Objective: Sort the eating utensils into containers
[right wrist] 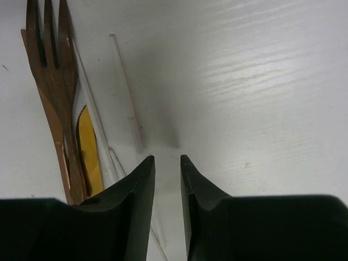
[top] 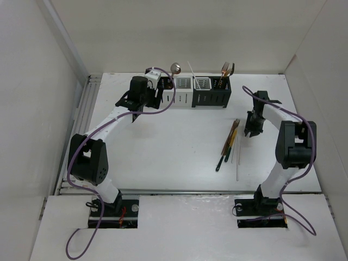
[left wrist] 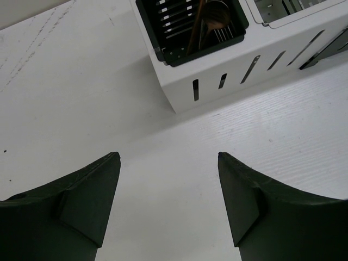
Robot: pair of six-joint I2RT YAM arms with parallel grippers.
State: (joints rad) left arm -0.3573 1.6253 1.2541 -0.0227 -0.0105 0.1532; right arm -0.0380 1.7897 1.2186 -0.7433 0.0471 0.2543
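- My right end effector (right wrist: 167,163) hangs low over the worktop (right wrist: 261,81), just beside the loose utensils. Its jaws stand a narrow gap apart with nothing between them.
- My left end effector (left wrist: 167,163) is wide open and empty, near the left end of the containers (top: 193,91) at the back of the worktop.
- Several pieces already stand in the containers: a spoon (top: 175,68), a pale stick and some forks (top: 225,69).
- The pieces not yet sorted lie in a tight bundle in front of my right end effector. On top are a copper fork (right wrist: 51,70) and a gold knife (right wrist: 87,147), and a clear chopstick (right wrist: 128,98) lies beside them, close to my fingertips.
- I judge all of these to be light, stiff and smooth, so they will neither bend nor break but may slide or pivot in a loose pinch.
- They lie flat and overlap, so I expect trouble getting a fingertip under just one piece.
- The chopstick looks the easiest to take first, since it lies apart from the others. I would pinch it across its width near the middle, so neither end droops.
- It is round and thin and may roll away as my jaws close.
- I would take the fork by its narrow handle, not the tines.
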